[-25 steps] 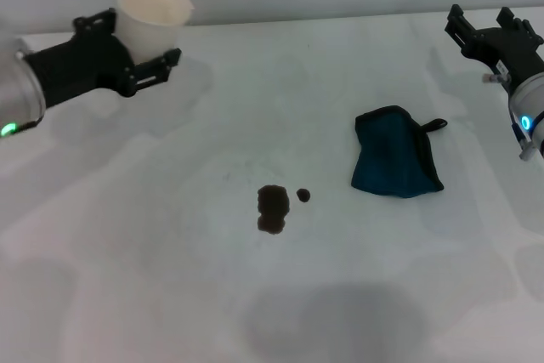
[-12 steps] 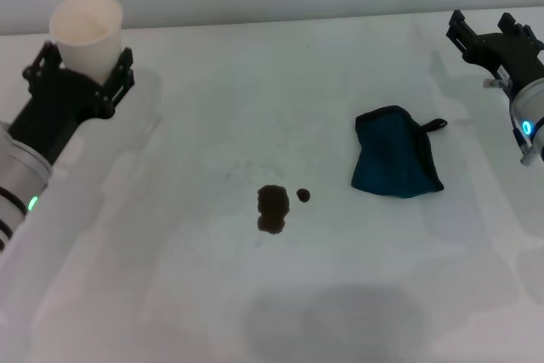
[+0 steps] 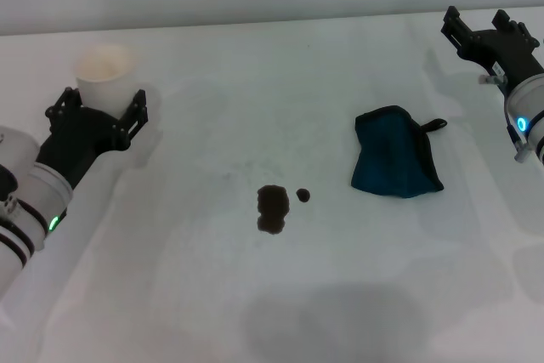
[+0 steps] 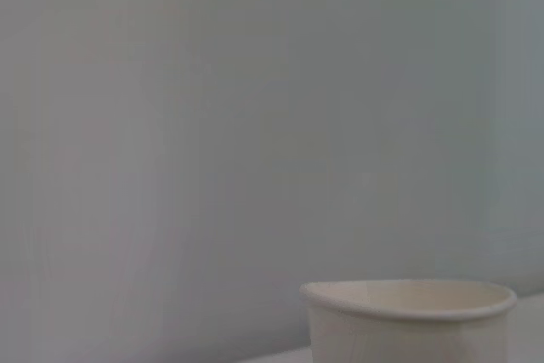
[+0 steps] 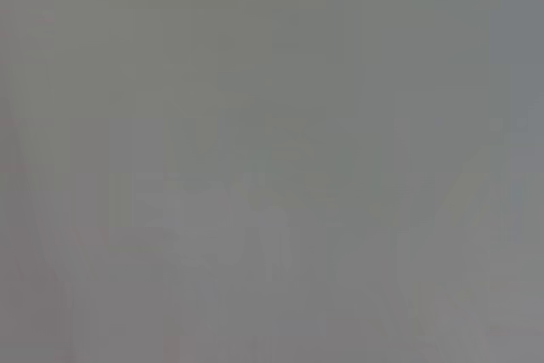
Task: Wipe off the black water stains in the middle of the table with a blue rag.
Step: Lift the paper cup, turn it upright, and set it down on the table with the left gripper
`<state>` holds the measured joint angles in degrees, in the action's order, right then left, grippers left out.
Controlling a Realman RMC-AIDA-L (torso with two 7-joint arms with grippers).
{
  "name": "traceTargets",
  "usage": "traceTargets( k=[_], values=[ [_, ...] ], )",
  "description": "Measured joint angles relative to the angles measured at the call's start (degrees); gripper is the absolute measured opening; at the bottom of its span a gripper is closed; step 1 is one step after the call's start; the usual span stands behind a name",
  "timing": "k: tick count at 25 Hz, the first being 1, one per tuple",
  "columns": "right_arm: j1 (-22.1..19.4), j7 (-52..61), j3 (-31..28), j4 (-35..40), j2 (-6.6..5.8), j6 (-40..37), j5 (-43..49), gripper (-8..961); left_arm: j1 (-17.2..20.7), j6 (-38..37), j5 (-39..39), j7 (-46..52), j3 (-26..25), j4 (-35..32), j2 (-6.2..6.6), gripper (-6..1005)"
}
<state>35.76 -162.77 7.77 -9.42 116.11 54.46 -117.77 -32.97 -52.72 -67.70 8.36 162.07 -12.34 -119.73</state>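
Head view shows my left gripper [image 3: 102, 110] at the far left of the table [image 3: 255, 295], its two black fingers [image 3: 136, 108] spread on either side of a white paper cup [image 3: 104, 74]. The cup sits upright between them, and they look closed against its sides, so I take it as held. My left wrist view shows only the cup's rim [image 4: 408, 299] against a plain grey wall.

My right gripper [image 3: 476, 33] hovers at the far right corner, well apart from everything, its fingers standing apart with nothing between them. My right wrist view is a featureless grey blur.

The blue rag [image 3: 395, 163] lies crumpled on the table to the right of centre, its small black loop [image 3: 435, 126] pointing toward my right arm. The black water stains [image 3: 273, 208] sit mid-table, a dark blotch with a tiny dot [image 3: 303, 195] just beside it, near the rag but not touching it. Neither gripper touches the rag or the stains.
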Motion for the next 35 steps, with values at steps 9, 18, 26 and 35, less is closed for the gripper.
traceTargets(
  k=[9, 18, 26, 35],
  values=[
    [-0.12, 0.41, 0.2, -0.6, 0.09, -0.22, 0.0, 855, 0.32, 1.94, 0.39, -0.54, 0.56, -0.51, -0.05, 741],
    [-0.09, 0.43, 0.23, -1.0, 0.09, -0.37, 0.05, 855, 1.32, 3.33, 0.25, -0.63, 0.6, -0.64, -0.16, 742],
    [-0.26, 0.43, 0.23, -1.08, 0.09, -0.42, 0.1, 855, 1.96, 5.58, 0.41, -0.78, 0.69, -0.18, -0.06, 745],
    [-0.13, 0.43, 0.23, -1.05, 0.09, -0.42, 0.79, 855, 1.64, 6.23, 0.38, -0.8, 0.7, -0.55, -0.06, 746]
  ],
)
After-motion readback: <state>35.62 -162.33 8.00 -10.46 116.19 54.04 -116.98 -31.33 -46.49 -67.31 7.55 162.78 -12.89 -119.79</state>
